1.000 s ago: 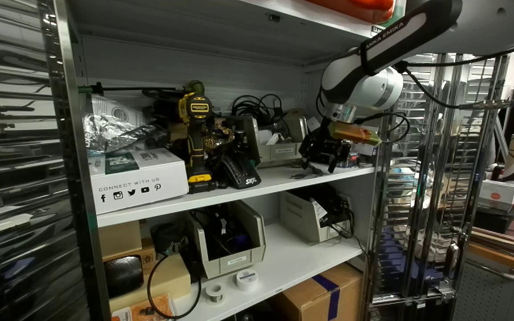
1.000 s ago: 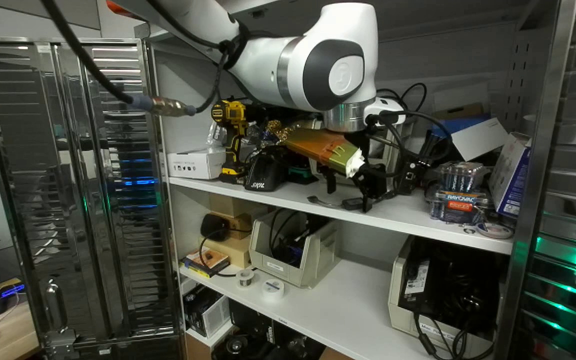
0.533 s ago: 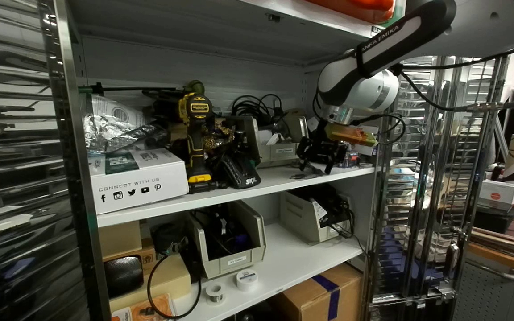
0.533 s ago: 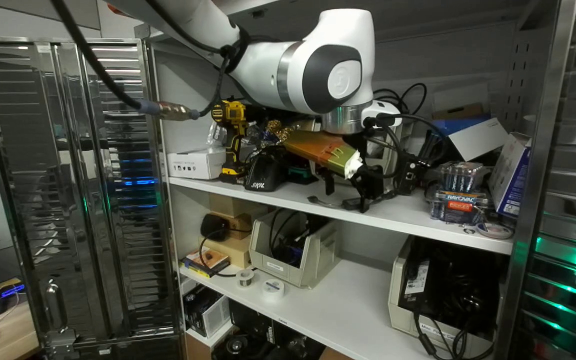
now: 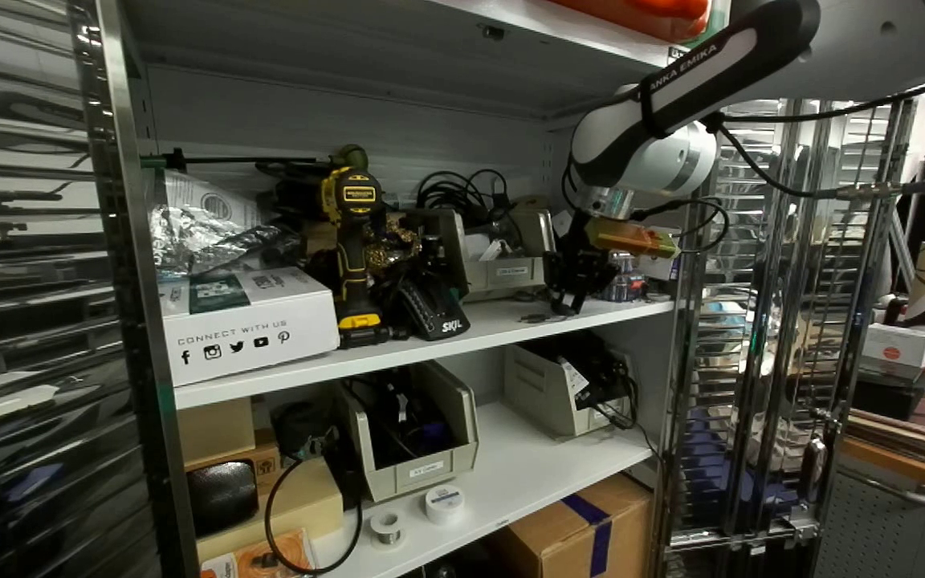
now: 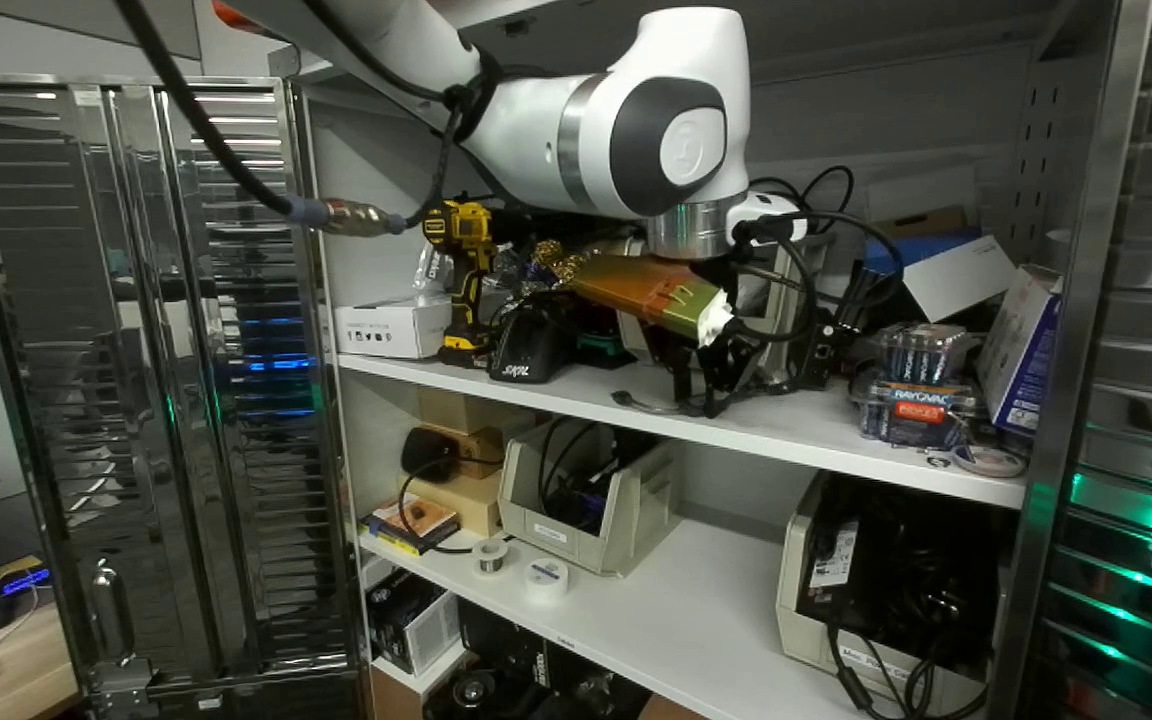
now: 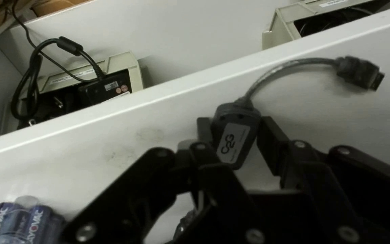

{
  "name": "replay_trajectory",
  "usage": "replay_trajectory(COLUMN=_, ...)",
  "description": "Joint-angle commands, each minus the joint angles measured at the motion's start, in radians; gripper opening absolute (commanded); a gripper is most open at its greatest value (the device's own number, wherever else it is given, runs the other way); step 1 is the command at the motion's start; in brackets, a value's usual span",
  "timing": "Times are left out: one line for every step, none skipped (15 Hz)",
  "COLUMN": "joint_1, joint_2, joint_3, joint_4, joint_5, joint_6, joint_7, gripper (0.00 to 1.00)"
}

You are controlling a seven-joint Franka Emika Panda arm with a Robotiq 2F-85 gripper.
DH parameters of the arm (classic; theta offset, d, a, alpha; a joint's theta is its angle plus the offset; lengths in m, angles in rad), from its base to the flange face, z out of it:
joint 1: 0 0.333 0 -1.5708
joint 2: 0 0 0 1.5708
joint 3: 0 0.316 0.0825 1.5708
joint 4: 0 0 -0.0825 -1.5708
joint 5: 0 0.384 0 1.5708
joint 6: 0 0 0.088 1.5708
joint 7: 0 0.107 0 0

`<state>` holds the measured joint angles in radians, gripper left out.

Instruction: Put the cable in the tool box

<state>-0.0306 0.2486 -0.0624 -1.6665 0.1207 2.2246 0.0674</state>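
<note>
A short grey cable [image 7: 293,63] lies on the upper shelf near its front edge, its dark plug pointing away to the right in the wrist view. At its other end is a flat adapter body with a C2G label. My gripper [image 7: 235,130] is closing on that body, one finger on each side. In both exterior views the jaws point down at the shelf, with the cord [image 6: 641,404] showing beside them. Several grey bins stand around: a bin [image 5: 503,274] behind on the same shelf, two bins [image 5: 422,474] [image 6: 806,625] below. Which is the tool box I cannot tell.
A yellow drill [image 5: 358,201], a black SKIL charger [image 5: 434,313] and a white box [image 5: 254,329] share the shelf. Battery packs [image 6: 916,400] sit on the gripper's opposite side. Metal cabinet doors [image 6: 186,400] flank the shelves, and another shelf is overhead.
My gripper's jaws, wide apart before, are now closing on the cable's adapter body. The arm sank slightly, then rose a little, nearly in place. The bins have not moved.
</note>
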Motion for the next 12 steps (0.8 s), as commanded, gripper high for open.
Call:
replay_trajectory(joint_1=-0.011, joint_2=0.014, joint_3=0.011, joint_4=0.033, joint_5=-0.013, joint_6=-0.045, joint_7=-0.025, gripper=0.12)
replay_trajectory(joint_1=-0.010, joint_2=0.010, joint_3=0.010, joint_4=0.028, joint_5=-0.016, joint_6=-0.050, joint_7=-0.029, gripper=0.15)
replay_trajectory(joint_1=-0.011, joint_2=0.001, joint_3=0.010, joint_4=0.017, joint_5=-0.017, joint_6=-0.052, joint_7=-0.035, gripper=0.15)
replay_trajectory(joint_1=-0.011, joint_2=-0.008, joint_3=0.011, joint_4=0.006, joint_5=-0.016, joint_6=-0.053, joint_7=-0.041, gripper=0.15)
replay_trajectory(joint_1=-0.012, joint_2=-0.027, joint_3=0.012, joint_4=-0.016, joint_5=-0.012, joint_6=-0.048, joint_7=-0.053, gripper=0.15)
replay_trajectory(joint_1=-0.013, joint_2=-0.049, joint_3=0.015, joint_4=-0.042, joint_5=-0.008, joint_6=-0.041, joint_7=-0.073, gripper=0.15)
replay_trajectory(joint_1=-0.016, joint_2=-0.071, joint_3=0.018, joint_4=-0.068, joint_5=0.002, joint_6=-0.039, joint_7=-0.100, gripper=0.14)
replay_trajectory(joint_1=-0.018, joint_2=-0.107, joint_3=0.021, joint_4=-0.110, joint_5=0.012, joint_6=-0.034, joint_7=-0.130, gripper=0.14)
replay_trajectory(joint_1=-0.017, joint_2=-0.139, joint_3=0.021, joint_4=-0.150, joint_5=0.010, joint_6=-0.027, joint_7=-0.155, gripper=0.14)
replay_trajectory(joint_1=-0.016, joint_2=-0.185, joint_3=0.020, joint_4=-0.207, joint_5=0.003, joint_6=-0.012, joint_7=-0.186, gripper=0.14)
replay_trajectory(joint_1=-0.014, joint_2=-0.223, joint_3=0.018, joint_4=-0.255, joint_5=-0.005, joint_6=0.001, joint_7=-0.209, gripper=0.14)
replay_trajectory(joint_1=-0.013, joint_2=-0.267, joint_3=0.013, joint_4=-0.308, joint_5=-0.017, joint_6=0.031, joint_7=-0.230, gripper=0.14)
